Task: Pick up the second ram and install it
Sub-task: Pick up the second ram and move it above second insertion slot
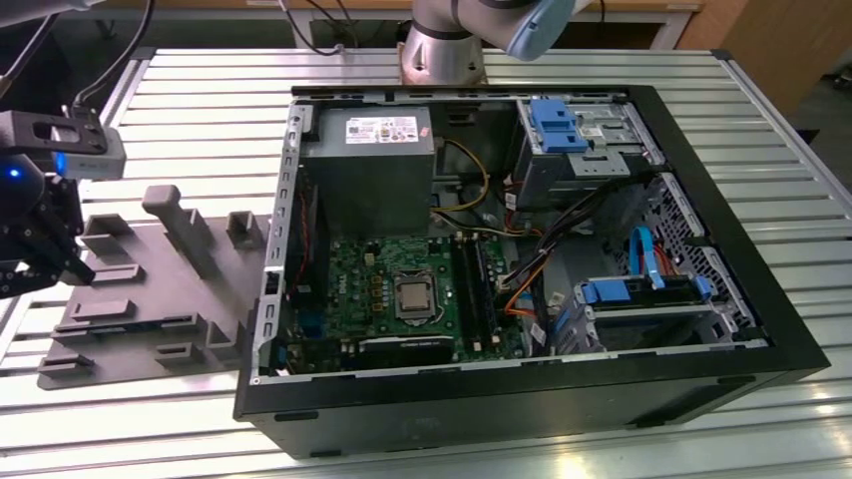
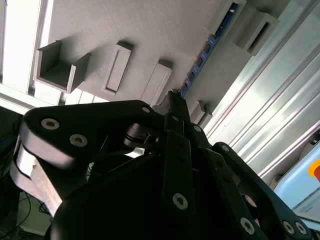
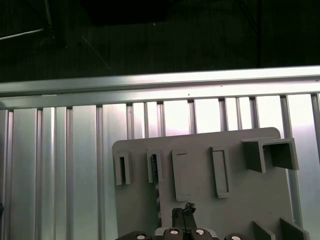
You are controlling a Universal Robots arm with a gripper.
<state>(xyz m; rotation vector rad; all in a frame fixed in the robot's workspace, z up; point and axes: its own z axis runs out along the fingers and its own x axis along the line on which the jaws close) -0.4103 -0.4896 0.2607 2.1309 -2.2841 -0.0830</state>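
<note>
Over at the exterior view's left edge, the hand [image 1: 54, 261] hangs above the near-left part of the grey plastic tray [image 1: 147, 299], which lies flat on the slatted metal table [image 1: 200, 100]. In both wrist views its two dark fingers meet at a narrow tip [image 2: 172, 97] [image 3: 184, 209], pressed together with nothing between them, and that tip sits above the tray's bare surface.

The second ram [image 2: 201, 56] stands on its long edge in the tray, a thin dark strip with a bluish face in the second wrist view. It runs from one raised slot block toward the fingertips. Its near end lies just beside the hand's tip, not between the fingers. In the first wrist view its far end shows as a dark sliver inside a slotted block [image 3: 154, 168].

Right of the tray, the open computer case [image 1: 533, 399] lies on its side. Inside it are the grey power supply [image 1: 366, 165], the green motherboard [image 1: 399, 289] and the long black memory slots [image 1: 473, 289]. Blue drive brackets [image 1: 560, 125] sit toward the exterior view's right. The arm's base [image 1: 446, 45] stands behind the case.
</note>
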